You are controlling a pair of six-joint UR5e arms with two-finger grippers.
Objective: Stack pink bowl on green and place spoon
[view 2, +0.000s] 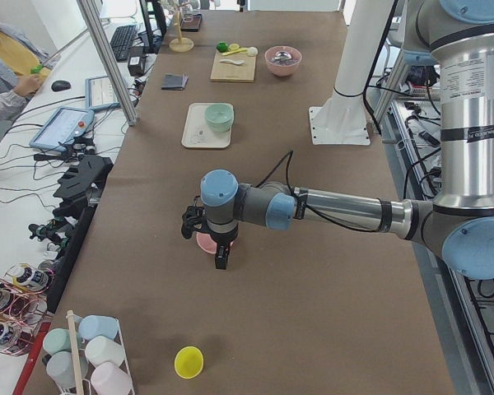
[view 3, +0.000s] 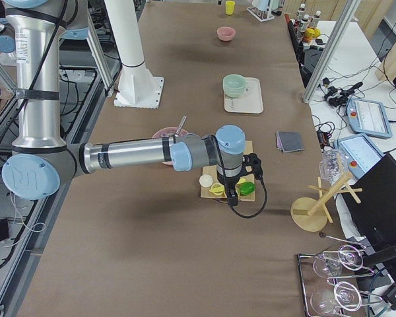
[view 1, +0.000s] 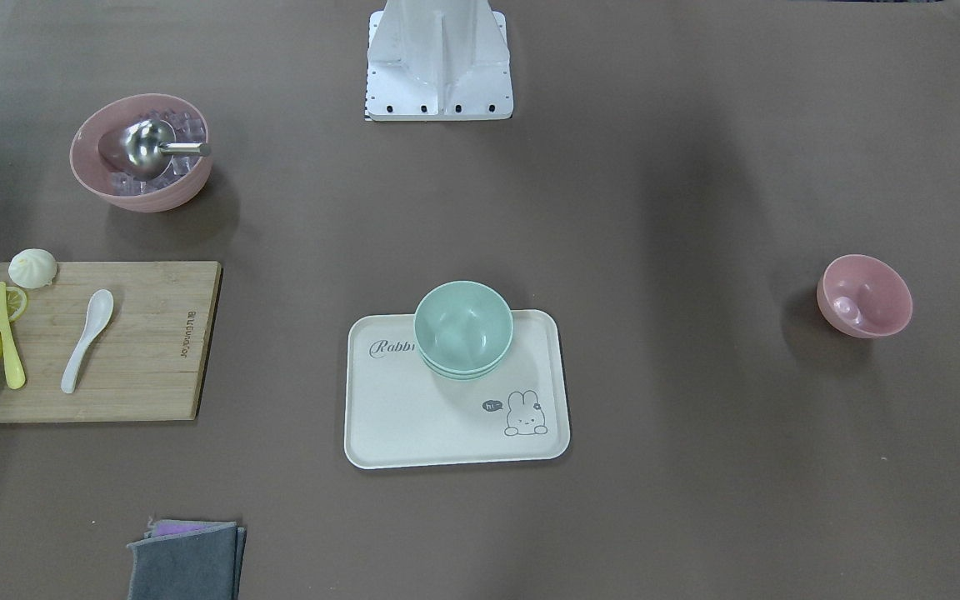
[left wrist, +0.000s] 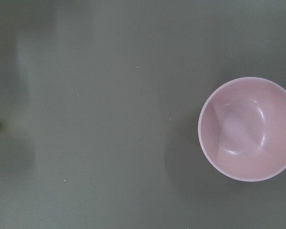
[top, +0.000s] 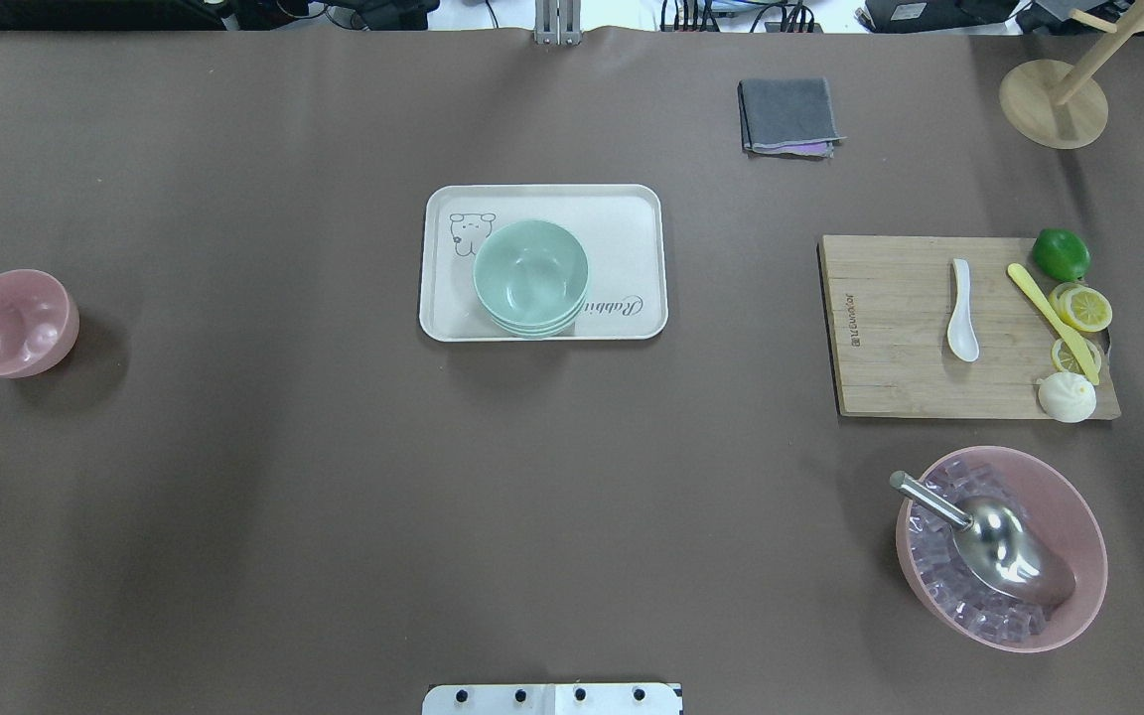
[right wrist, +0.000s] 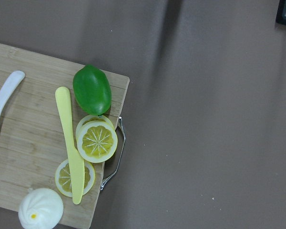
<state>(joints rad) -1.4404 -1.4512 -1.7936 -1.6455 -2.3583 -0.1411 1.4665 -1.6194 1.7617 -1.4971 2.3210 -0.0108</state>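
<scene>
The left gripper (view 2: 220, 257) hung over the pink bowl (left wrist: 248, 129), the right gripper (view 3: 231, 198) over the board (top: 890, 338) beside the spoon (top: 962, 323) — whether either was open I couldn't tell. A pinch on that smooth rim might slip; farther off, the stacked green bowl (top: 530, 273) could skid on its tray (top: 632, 214).

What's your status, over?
Fingers unclear; left gripper near pink bowl, right gripper near cutting board. Bowl unstacked, spoon on board. Nothing blocks green bowls.
</scene>
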